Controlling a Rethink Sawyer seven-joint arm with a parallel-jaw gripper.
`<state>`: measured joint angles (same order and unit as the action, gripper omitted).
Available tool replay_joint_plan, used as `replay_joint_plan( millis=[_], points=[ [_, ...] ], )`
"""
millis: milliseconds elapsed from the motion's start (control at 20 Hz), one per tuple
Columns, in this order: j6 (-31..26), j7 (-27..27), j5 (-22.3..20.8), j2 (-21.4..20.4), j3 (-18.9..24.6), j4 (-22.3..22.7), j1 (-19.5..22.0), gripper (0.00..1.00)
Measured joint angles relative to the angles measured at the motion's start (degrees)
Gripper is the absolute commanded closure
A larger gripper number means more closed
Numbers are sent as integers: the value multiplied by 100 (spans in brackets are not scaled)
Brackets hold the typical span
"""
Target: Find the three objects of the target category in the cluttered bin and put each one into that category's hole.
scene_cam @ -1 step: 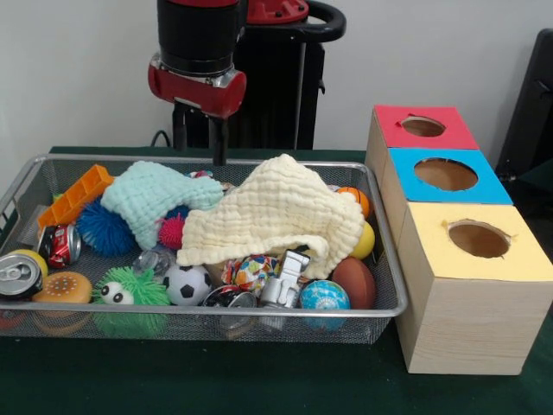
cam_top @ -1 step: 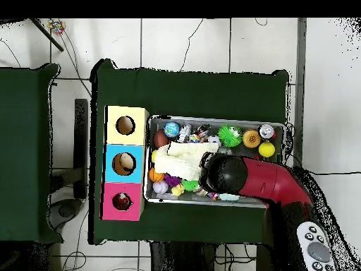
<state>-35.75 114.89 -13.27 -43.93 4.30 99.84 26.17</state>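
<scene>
The arm comes down at the upper left of the front view, with the gripper (scene_cam @ -1 step: 219, 143) hanging above the bin. It's wide open, the fingers are spread apart.

The bin fills the lower left and is packed: a cream cloth (scene_cam @ -1 step: 276, 216) and a mint cloth (scene_cam @ -1 step: 155, 197) on top, a soccer ball (scene_cam @ -1 step: 187, 284), globe ball (scene_cam @ -1 step: 324, 296), football (scene_cam @ -1 step: 354, 281), cans (scene_cam @ -1 step: 17, 275), and a green fuzzy toy (scene_cam @ -1 step: 130, 290) along the front.

Three boxes sit at right: red (scene_cam @ -1 step: 423, 126), blue (scene_cam @ -1 step: 446, 175), yellow (scene_cam @ -1 step: 478, 239), each with a hole on top.
</scene>
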Motion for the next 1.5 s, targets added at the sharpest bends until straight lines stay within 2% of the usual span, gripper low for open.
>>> replay_joint_plan(
  millis=[450, 1300, 1500],
  points=[
    [1, 0, 290, -6, -168, 163, -249, 0],
    [0, 1, 1089, -37, -659, 160, -1284, 0],
    [0, 1, 1182, -13, -714, 155, -1378, 0]
  ],
)
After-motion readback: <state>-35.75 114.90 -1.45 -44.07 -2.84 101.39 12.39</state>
